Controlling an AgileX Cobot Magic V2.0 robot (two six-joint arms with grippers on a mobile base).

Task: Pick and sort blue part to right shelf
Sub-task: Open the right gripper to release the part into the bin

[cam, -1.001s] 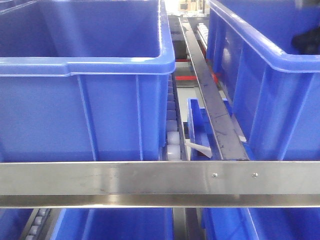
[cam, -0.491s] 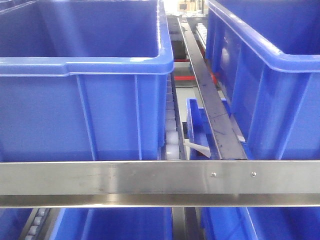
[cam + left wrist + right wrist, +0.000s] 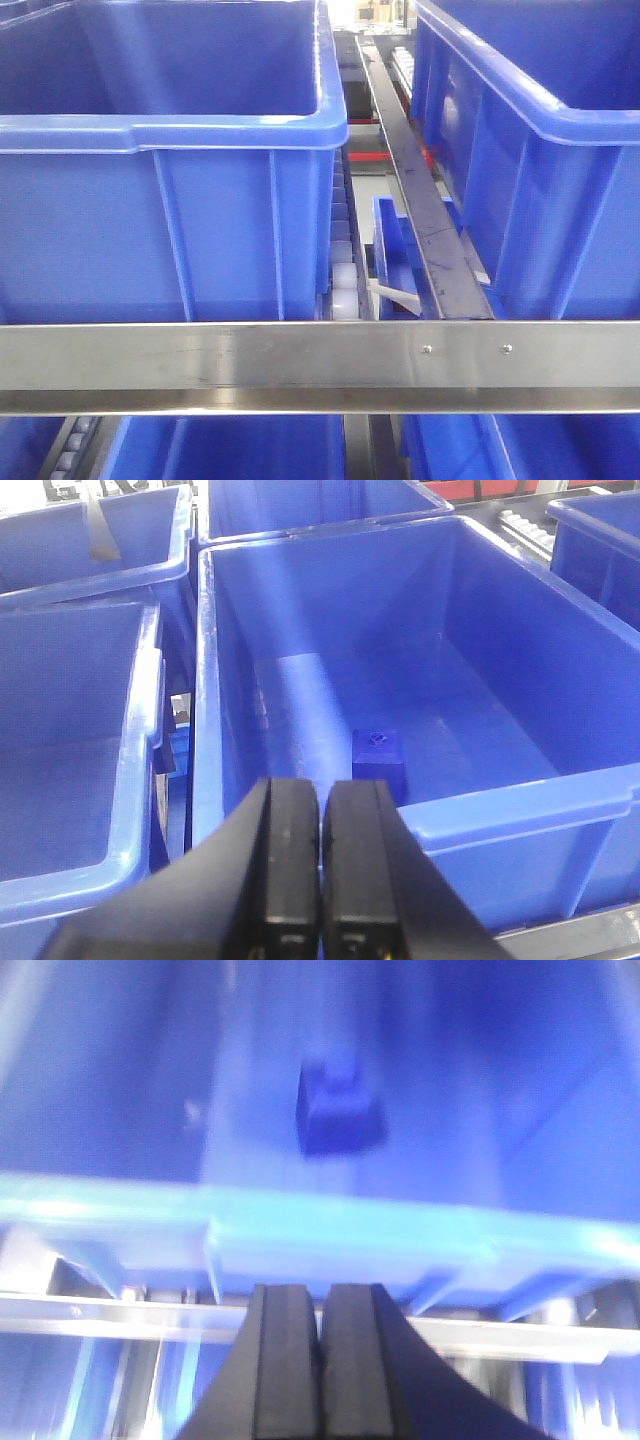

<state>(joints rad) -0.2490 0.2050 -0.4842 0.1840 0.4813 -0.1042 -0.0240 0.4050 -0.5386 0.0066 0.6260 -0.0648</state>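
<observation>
A small blue block part (image 3: 378,756) lies on the floor of a large blue crate (image 3: 520,810) in the left wrist view. My left gripper (image 3: 320,815) is shut and empty, above the crate's near rim. The blurred right wrist view shows the same blue block (image 3: 338,1110) inside the same blue crate (image 3: 330,1235). My right gripper (image 3: 321,1305) is shut and empty, in front of that crate's rim. The shelf's steel front rail (image 3: 300,365) crosses the front view under two blue crates (image 3: 170,200). Neither gripper shows in the front view.
A steel divider rail (image 3: 420,200) and white rollers (image 3: 343,270) run between the left crate and the right crate (image 3: 540,180). A small blue bin (image 3: 395,255) sits in that gap. More blue crates (image 3: 70,750) stand to the left and behind.
A dark shape at the front view's upper right, over the right crate, has left the view. The crates and rail have not moved.
</observation>
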